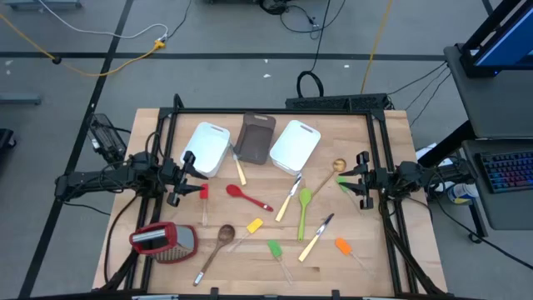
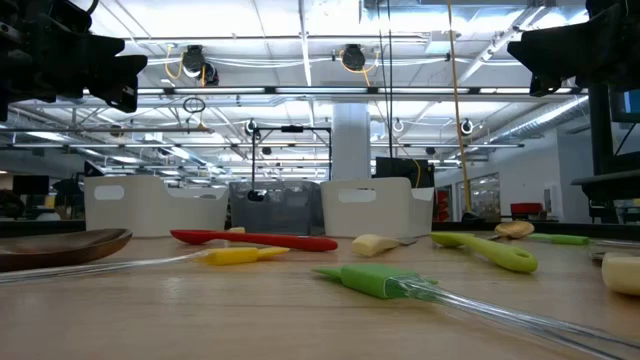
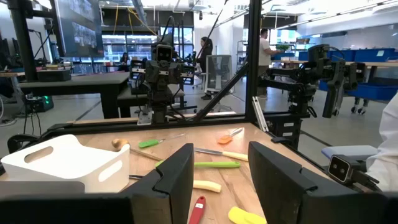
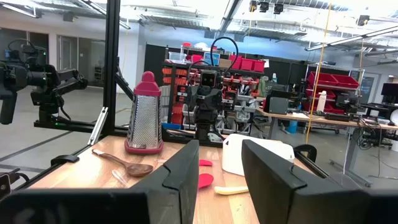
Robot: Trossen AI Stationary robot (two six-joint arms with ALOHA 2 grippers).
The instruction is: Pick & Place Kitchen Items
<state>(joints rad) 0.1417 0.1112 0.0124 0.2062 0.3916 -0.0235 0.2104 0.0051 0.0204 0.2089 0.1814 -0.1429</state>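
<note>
Green spatula (image 2: 375, 279) lies nearest the low camera; utensils sit scattered mid-table, none binned in the tubs (image 1: 205, 148). Left gripper (image 1: 190, 177) and right gripper (image 1: 356, 179) hover at the table sides, jaws apart, empty, likely parked before any pick.

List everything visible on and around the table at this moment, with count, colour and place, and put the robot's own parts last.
white tubs: two, white, back of the table, either side of the dark tub
dark tub: one, brown, back centre
grater: one, metal with red top, standing at the front left
red spoon: one, red, centre
green spoon: one, green, right of centre
wooden spoons: two, brown, one front centre, one near the right tub
knives: three, pale handles, centre to right
spatulas: five; red left, yellow centre, green front centre, orange front right, green far right
left gripper: open, empty, above the left edge
right gripper: open, empty, above the right edge
</note>
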